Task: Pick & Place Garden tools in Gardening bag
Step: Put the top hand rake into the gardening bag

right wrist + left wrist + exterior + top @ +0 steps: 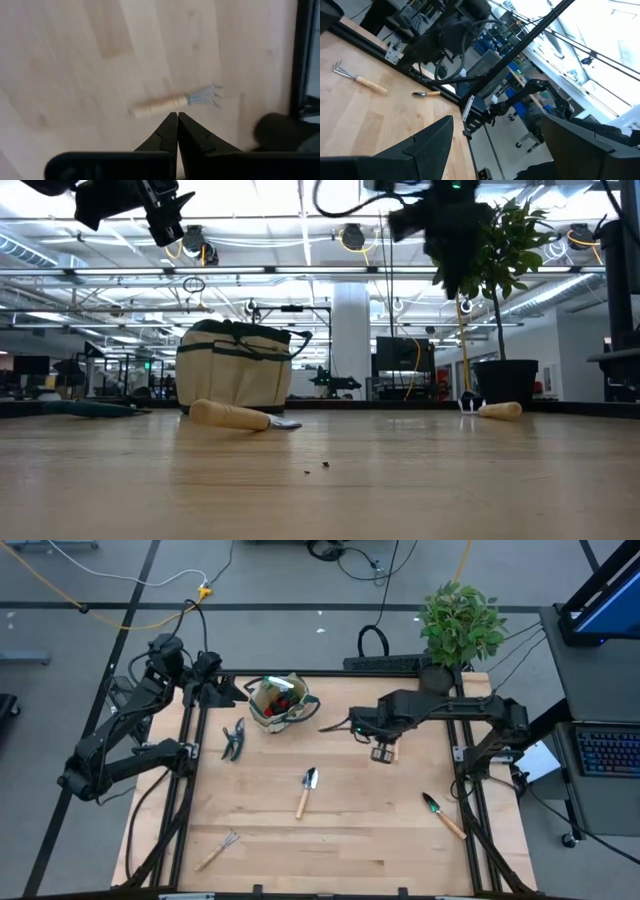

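Note:
The beige gardening bag (281, 702) stands at the far middle of the table, with red and green things inside; it also shows in the low view (235, 368). On the table lie the dark shears (234, 740), a silver trowel (306, 790), a green-bladed trowel (440, 812), a rake (217, 850) and a wooden-handled fork (175, 101). My right gripper (177, 122) (381, 753) is shut and empty, high above the fork, right of the bag. My left gripper (495, 145) (222, 692) is open and empty, raised at the far left beside the bag.
A leafy potted plant (458, 625) stands at the table's far right corner. Black frame rails (190, 770) run along the left and right sides. Bare wood lies between the tools in the middle and near part of the table.

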